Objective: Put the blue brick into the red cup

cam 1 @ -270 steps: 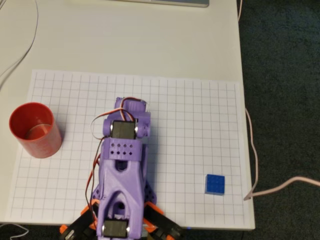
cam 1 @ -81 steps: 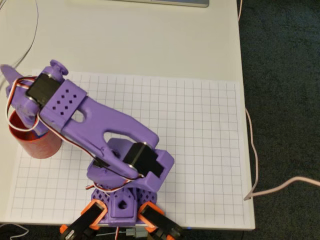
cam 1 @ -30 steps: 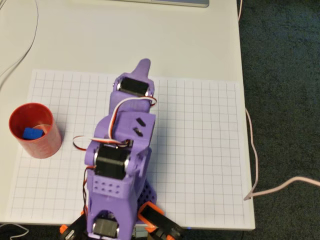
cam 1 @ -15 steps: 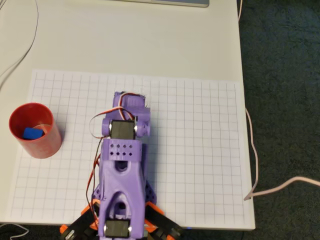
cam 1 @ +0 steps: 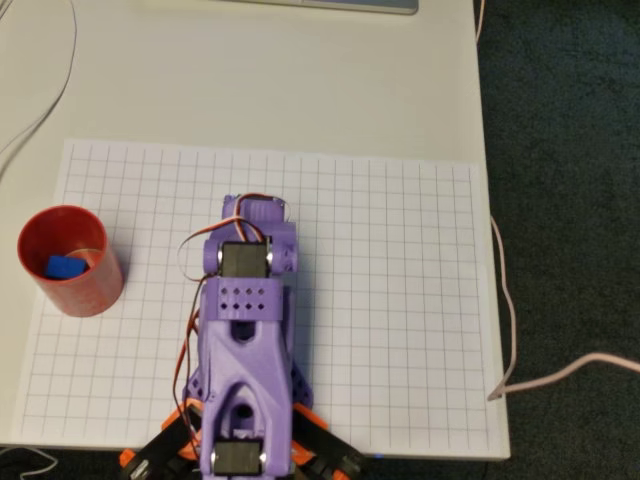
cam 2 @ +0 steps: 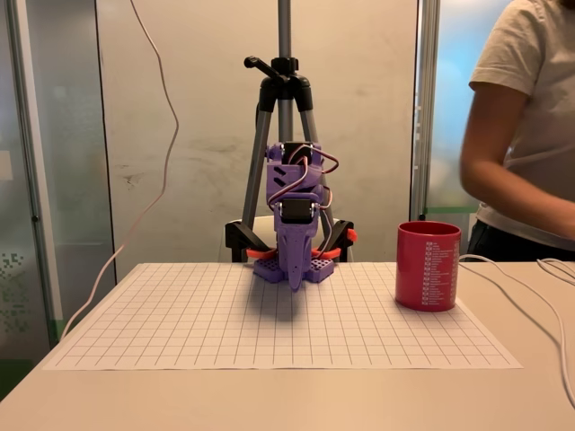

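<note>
The blue brick (cam 1: 64,266) lies inside the red cup (cam 1: 85,288), low against the wall on the picture's left in the overhead view, with a corner of it showing under the rim. The cup stands upright on the left edge of the grid sheet (cam 1: 400,260) that covers the counter (cam 1: 250,80); in the fixed view the same cup (cam 2: 429,266) sits at the right of the sheet, its wall hiding what is in it.

The purple arm (cam 1: 245,350) is folded over its own base at the middle of the sheet's near edge. The pincer (cam 2: 296,274) points down just in front of the base, well apart from the cup. In the fixed view its fingers look drawn together into one point with nothing between them, though the angle is too head-on for me to be sure.

From the pincer, the cup and brick lie off to the left in the overhead view, at roughly the same depth on the sheet. Judging by this layout the task looks done, so no reach toward the cup seems called for.

A person (cam 2: 526,126) stands behind the counter at the right of the fixed view.
</note>
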